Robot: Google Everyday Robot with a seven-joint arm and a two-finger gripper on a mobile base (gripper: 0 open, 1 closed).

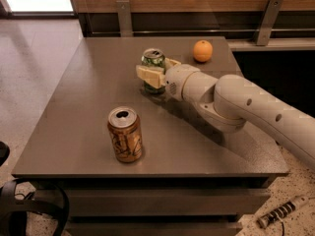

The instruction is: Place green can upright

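Note:
The green can (153, 60) stands upright on the grey table (88, 107), in the far middle part of its top. My gripper (156, 71) reaches in from the right and its cream fingers (149, 75) sit on either side of the can's body, opening from it. The can's base appears to rest on the table. The arm's white forearm (246, 107) stretches back to the right edge of the view.
An orange-brown can (125, 134) with dark scribbled markings stands upright near the table's front. An orange (202, 50) lies at the far right of the table. A wooden wall with metal brackets (124, 14) runs behind. Cables lie on the floor.

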